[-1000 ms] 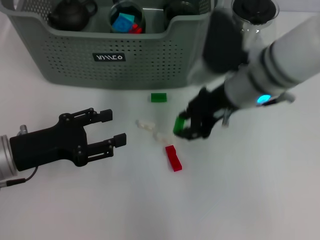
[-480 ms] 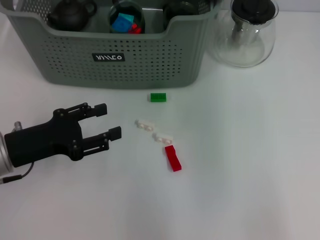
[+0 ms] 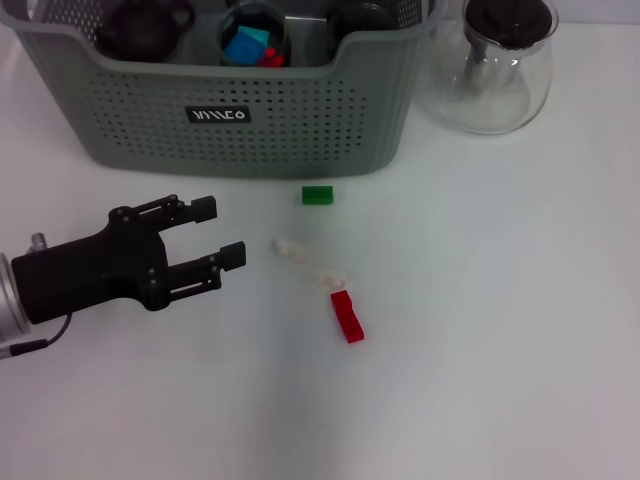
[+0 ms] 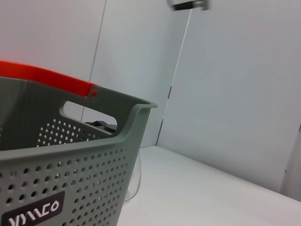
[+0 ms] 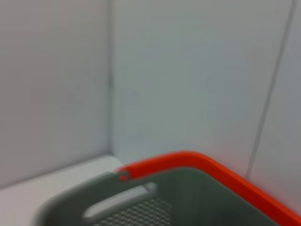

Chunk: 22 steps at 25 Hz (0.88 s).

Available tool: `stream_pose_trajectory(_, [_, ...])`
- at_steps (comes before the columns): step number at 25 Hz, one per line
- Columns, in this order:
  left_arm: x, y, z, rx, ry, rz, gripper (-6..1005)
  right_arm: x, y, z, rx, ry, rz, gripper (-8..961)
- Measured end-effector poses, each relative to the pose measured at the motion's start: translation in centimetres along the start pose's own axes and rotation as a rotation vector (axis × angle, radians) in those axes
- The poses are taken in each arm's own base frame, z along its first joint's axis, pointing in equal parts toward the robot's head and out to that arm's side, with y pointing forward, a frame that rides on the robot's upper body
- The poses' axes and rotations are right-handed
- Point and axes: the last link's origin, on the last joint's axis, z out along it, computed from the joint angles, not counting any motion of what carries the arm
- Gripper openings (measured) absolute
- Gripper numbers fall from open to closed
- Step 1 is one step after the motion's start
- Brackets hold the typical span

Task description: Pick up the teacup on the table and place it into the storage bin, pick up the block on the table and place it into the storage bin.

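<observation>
Compared with half a second ago, my left gripper [image 3: 222,235] has moved a little toward the right of the frame and sits slightly higher, and the two pale clear pieces [image 3: 308,262] now look smeared into one streak. My right arm, which one second ago held a green block in the middle of the frame, is out of the head view now; whether its fingers are open I cannot tell, its wrist camera shows only the bin's rim. My left jaws stand apart, with nothing between them, at the lower left of the frame over the white table [image 3: 500,330]. The storage bin [image 3: 280,130] fills the upper left: grey-green plastic, perforated walls, a black label with white letters, a dip in the front rim. Inside it I see a dark teapot [image 3: 140,25] and a cup holding blue and red blocks [image 3: 252,42]. A green block [image 3: 318,195] lies just under the bin, a red block [image 3: 347,316] lower in the centre. A glass pot [image 3: 492,70] with black lid stands at the upper right.
</observation>
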Motion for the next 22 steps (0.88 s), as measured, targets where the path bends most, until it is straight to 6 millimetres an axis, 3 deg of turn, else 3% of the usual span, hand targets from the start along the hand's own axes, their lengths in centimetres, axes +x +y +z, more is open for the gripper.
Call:
stream_pose_trajectory(3, [0.0,0.0,0.1,-0.003,0.002,-0.003,724,0.2,-0.4,3.2,0.055,0.083,0.02,459])
stream_pose_trajectory(8, [0.0,0.1,0.3,-0.006,0.005,-0.007,724,1.8,0.2,5.4,0.101,0.178,-0.011,468])
stream_pose_trajectory(17, [-0.1,0.2,0.3,-0.009,0.007,-0.022,723,4.8,1.0,6.1,0.082,0.262,-0.01,485])
stream_pose_trajectory(22, [-0.2,0.3,0.3,-0.01,0.009,-0.027,725,5.4,0.9,6.1,0.084,0.269,0.001,494])
